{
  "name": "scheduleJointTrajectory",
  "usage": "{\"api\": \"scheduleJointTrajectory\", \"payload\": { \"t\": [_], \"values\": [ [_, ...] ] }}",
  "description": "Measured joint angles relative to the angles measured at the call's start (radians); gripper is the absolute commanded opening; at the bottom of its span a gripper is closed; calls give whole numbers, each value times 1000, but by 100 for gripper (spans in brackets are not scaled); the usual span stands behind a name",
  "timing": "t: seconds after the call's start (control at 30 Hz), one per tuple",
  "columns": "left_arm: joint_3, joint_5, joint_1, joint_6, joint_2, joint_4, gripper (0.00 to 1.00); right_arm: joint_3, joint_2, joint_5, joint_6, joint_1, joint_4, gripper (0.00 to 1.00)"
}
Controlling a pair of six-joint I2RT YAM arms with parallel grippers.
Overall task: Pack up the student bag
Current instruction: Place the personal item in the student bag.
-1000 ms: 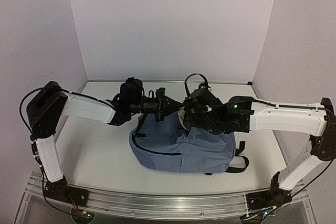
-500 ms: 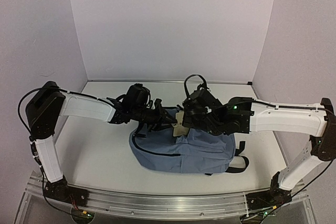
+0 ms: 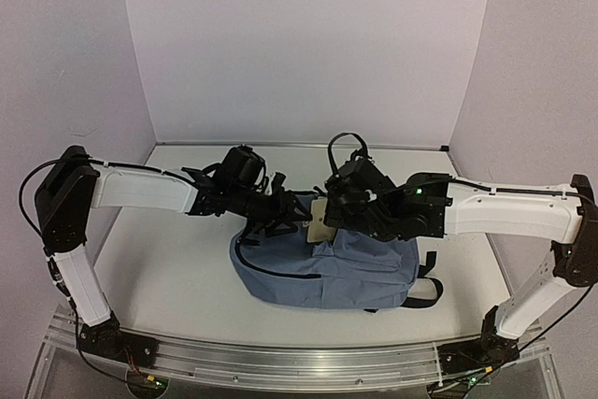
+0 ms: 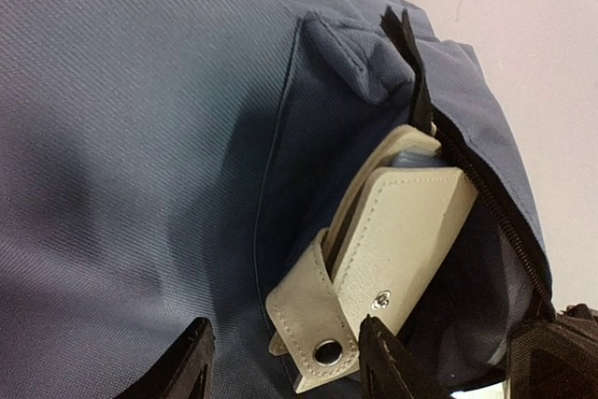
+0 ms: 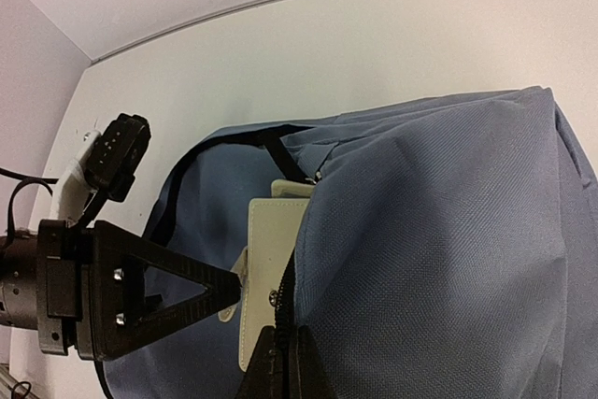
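The student bag [image 3: 327, 273] lies on the white table, slate-blue, its top opening facing the left. A cream leather case [image 4: 402, 231] with a snap strap [image 4: 318, 320] sticks halfway out of that opening. My left gripper [image 4: 285, 343] is open, one finger on each side of the strap end, not pinching it. My right gripper [image 5: 285, 366] is shut on the bag's black zip edge [image 5: 285, 310], holding the opening up beside the case [image 5: 271, 259]. From above, both grippers, left [image 3: 294, 215] and right [image 3: 338, 210], meet at the bag's top.
The bag's black shoulder straps [image 3: 430, 289] trail off its right side. Bare white table [image 3: 159, 268] lies to the left of the bag. Lilac walls enclose three sides, and an aluminium rail [image 3: 280, 359] runs along the near edge.
My left gripper carried the cream case down into the bag's opening, then opened and let go of it. My right gripper stayed shut on the zip edge.
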Motion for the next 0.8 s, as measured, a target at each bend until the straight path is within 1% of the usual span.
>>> {"api": "scheduleJointTrajectory", "payload": {
  "t": [0.07,0.1,0.17,0.3,0.37,0.47,0.67,0.8],
  "values": [
    [4,6,-13,15,2,-2,49,0,0,-2,0,0,0,0],
    [11,9,-20,21,6,-4,46,0,0,-2,0,0,0,0],
    [37,14,-35,36,22,-8,36,0,0,-2,0,0,0,0],
    [75,30,-64,53,52,-3,26,0,0,-2,0,0,0,0],
    [89,36,-75,54,66,5,22,0,0,-2,0,0,0,0],
    [125,42,-95,55,97,17,20,0,0,-2,0,0,-1,0],
    [165,55,-136,51,135,85,21,0,0,-1,0,0,0,0],
    [169,53,-142,44,146,114,30,0,-2,6,1,0,-1,0]
  ]
}}
